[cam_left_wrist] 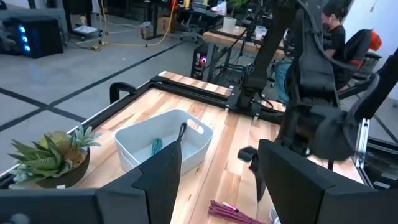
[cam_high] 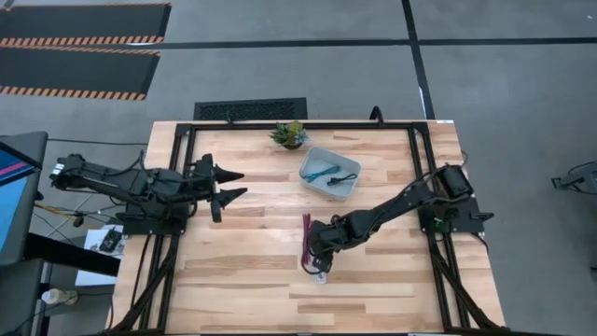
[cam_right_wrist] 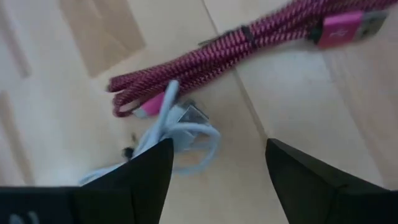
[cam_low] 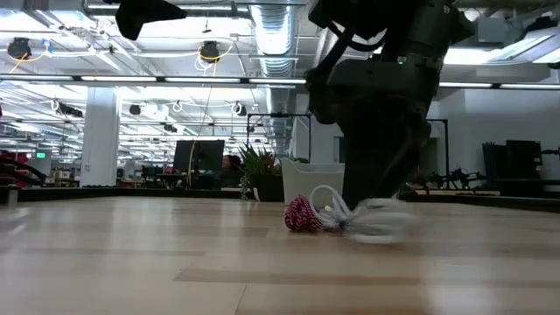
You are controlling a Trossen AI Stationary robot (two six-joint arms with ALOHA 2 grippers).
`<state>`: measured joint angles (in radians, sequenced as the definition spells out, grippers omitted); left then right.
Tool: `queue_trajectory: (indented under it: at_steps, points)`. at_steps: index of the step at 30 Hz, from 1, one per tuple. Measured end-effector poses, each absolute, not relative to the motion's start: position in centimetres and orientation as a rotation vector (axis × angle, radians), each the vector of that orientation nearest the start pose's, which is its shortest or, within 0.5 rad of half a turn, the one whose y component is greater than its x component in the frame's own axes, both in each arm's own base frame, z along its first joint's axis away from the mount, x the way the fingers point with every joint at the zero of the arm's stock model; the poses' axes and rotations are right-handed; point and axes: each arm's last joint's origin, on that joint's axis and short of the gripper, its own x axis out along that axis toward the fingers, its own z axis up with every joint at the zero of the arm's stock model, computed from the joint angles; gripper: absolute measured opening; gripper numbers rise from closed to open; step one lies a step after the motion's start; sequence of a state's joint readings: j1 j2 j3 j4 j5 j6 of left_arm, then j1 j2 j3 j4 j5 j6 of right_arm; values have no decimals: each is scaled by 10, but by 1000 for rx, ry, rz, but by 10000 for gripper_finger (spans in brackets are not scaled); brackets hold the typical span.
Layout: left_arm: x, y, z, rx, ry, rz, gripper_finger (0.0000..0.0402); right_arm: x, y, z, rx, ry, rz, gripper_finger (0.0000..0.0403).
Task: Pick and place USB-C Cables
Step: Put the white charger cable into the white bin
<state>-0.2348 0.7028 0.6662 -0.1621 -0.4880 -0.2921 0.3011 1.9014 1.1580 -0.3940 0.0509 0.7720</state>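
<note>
maroon cable (cam_high: 308,239) lies lengthwise, pointing toward the bin (cam_high: 345,186)

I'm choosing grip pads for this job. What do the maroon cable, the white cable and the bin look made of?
Maroon cable: woven fabric braid, judging by its herringbone weave; matte.
White cable: smooth rubbery or plastic jacket, slightly glossy; blurred, so uncertain.
Bin: likely moulded plastic, pale with thin walls and a handle cutout; semi-matte.
</note>
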Motion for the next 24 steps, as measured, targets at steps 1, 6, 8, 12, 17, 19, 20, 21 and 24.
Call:
queue_trajectory:
  at_steps: [1, 6, 8, 12, 17, 19, 20, 21, 24]
  points:
    - [157, -23, 306, -218, 155, 283, 203, 352, 109, 141, 498, 1134, -226, 281]
    - [160, -24, 303, -235, 165, 301, 203, 353, 110, 139, 514, 1124, -249, 282]
    - [161, -24, 302, -244, 167, 309, 203, 352, 109, 139, 518, 1111, -296, 281]
    - [165, -24, 300, -249, 177, 338, 203, 350, 106, 138, 525, 1105, -373, 268]
    - [171, -25, 295, -232, 199, 378, 203, 350, 105, 137, 511, 1105, -388, 200]
    - [173, -25, 293, -219, 210, 394, 203, 350, 105, 137, 511, 1105, -390, 159]
    - [175, -25, 292, -216, 215, 399, 203, 350, 105, 136, 510, 1106, -391, 137]
    - [176, -25, 291, -213, 218, 400, 203, 350, 105, 136, 510, 1105, -392, 114]
    - [177, -26, 290, -192, 226, 401, 203, 350, 105, 136, 512, 1103, -392, 45]
